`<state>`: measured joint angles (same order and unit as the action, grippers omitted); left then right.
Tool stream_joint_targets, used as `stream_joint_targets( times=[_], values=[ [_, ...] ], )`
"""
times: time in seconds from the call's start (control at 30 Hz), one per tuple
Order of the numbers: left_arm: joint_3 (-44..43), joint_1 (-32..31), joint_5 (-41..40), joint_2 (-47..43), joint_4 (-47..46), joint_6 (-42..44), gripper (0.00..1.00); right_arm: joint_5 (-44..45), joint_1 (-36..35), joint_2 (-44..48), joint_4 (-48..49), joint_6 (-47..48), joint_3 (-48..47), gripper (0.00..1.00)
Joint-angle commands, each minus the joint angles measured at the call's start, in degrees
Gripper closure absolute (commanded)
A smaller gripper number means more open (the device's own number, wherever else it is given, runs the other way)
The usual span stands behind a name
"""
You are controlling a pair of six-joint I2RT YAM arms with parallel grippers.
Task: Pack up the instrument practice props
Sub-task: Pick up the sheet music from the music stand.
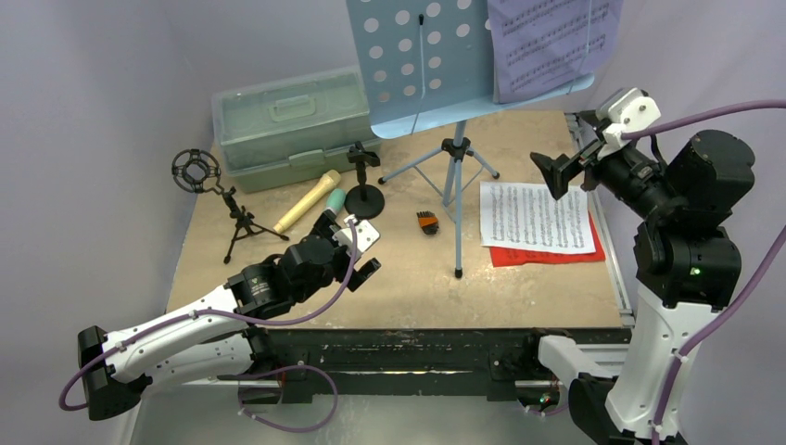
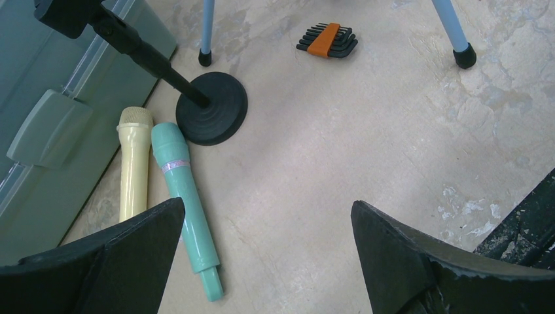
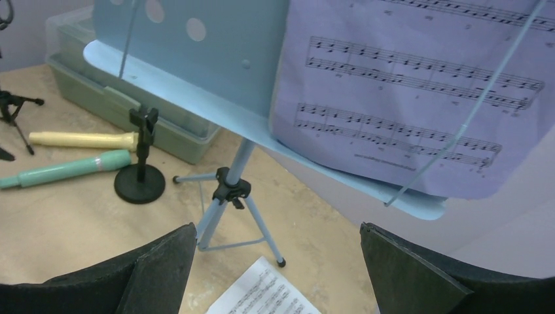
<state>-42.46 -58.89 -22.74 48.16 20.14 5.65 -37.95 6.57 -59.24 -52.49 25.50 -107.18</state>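
1. Left wrist view: the left end effector [image 2: 265,219] is released, its fingers spread wide and empty, low over the tabletop [image 2: 366,150].
2. The teal microphone [image 2: 190,196] lies just beside its left finger, with the tan microphone [image 2: 134,163] alongside, further left.
3. The round-base mic holder [image 2: 213,118] stands ahead-left.
4. The right end effector [image 3: 278,235] is released and empty; the music rack [image 3: 196,78] holding the purple sheet [image 3: 406,85] stands ahead, above it.
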Motion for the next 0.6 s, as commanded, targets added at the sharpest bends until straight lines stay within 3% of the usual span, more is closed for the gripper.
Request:
stream_joint_targets(
  times=[0.0,0.57],
  values=[
    [0.01,0.31,0.51,-0.26,-2.78,0.85,0.01,7.1,0.24,-0.3,6.49,-5.67,-0.45,0.01],
    [-0.06,0.36,0.85,-0.44,-2.87,0.87,0.01,17.98,0.34,-1.81,11.3,-10.9,-1.78,0.01]
  ],
)
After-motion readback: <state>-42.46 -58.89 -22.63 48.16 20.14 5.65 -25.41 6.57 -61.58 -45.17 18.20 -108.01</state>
